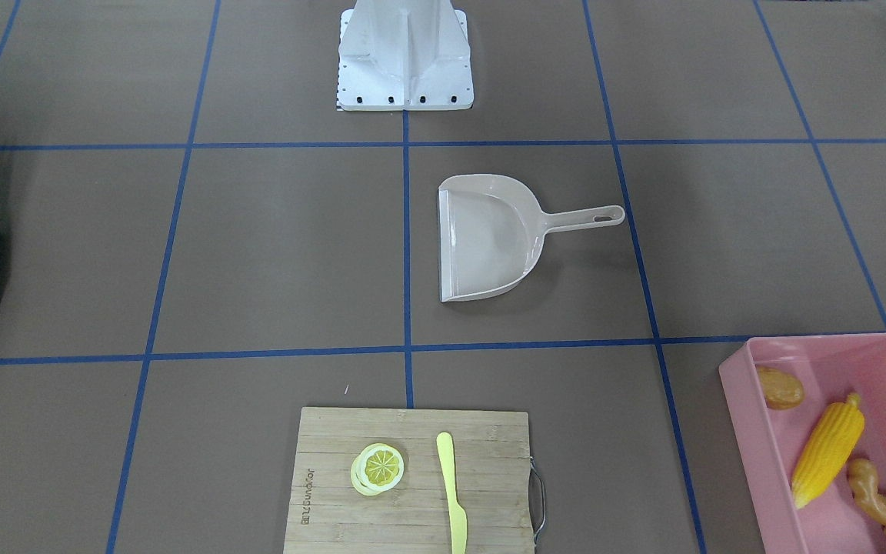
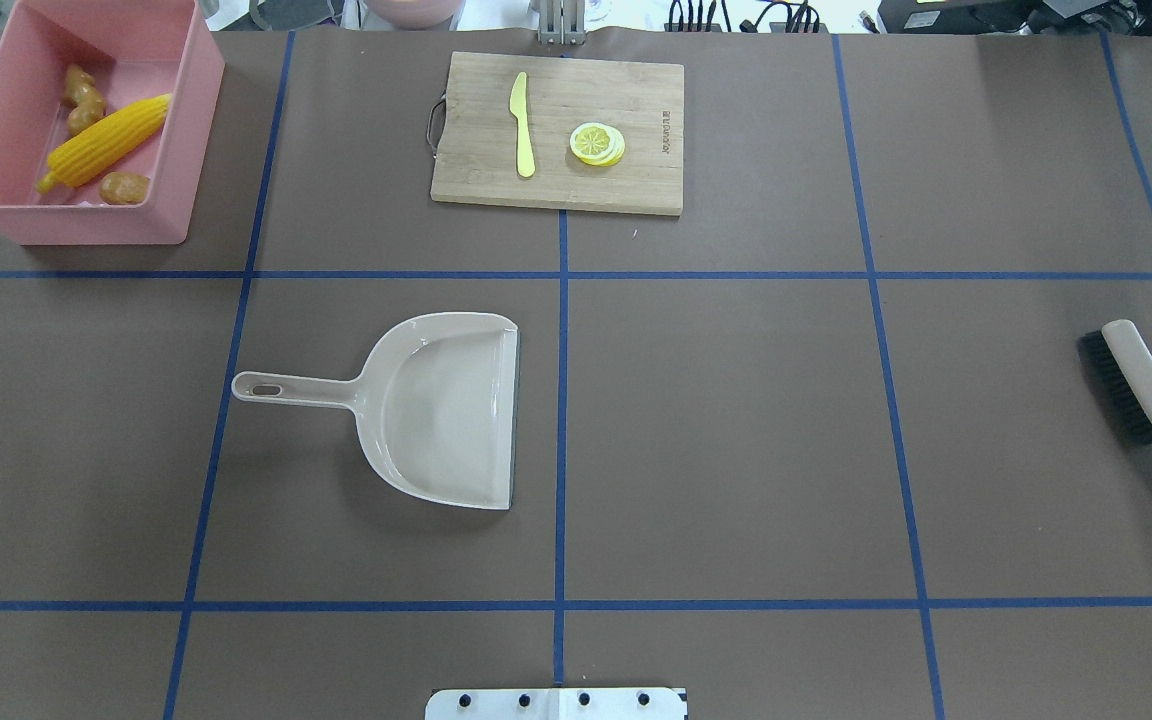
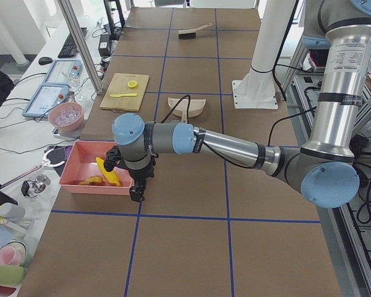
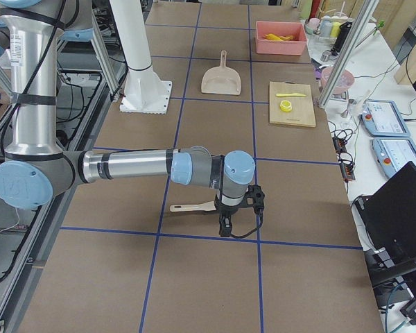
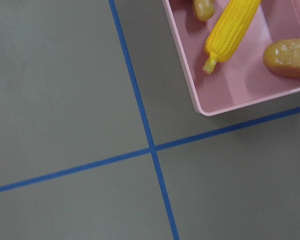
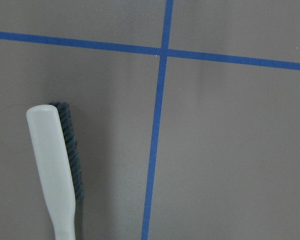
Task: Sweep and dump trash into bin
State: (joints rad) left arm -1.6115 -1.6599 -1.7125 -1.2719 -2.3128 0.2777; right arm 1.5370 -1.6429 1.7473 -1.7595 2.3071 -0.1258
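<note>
The trash (image 2: pixel 106 143) sits in the bin (image 2: pixel 76 225) at 10 o'clock. I raise the left gripper (image 3: pixel 136 190) vertically, clear of its wall. Its fingers, and the right gripper (image 4: pixel 227 227) fingers, are open.

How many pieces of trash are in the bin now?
3, all in the bin: the corn lies diagonally across the middle, the ginger on its far side, the potato on its near side by the wall. Nothing looks hidden under them.
</note>
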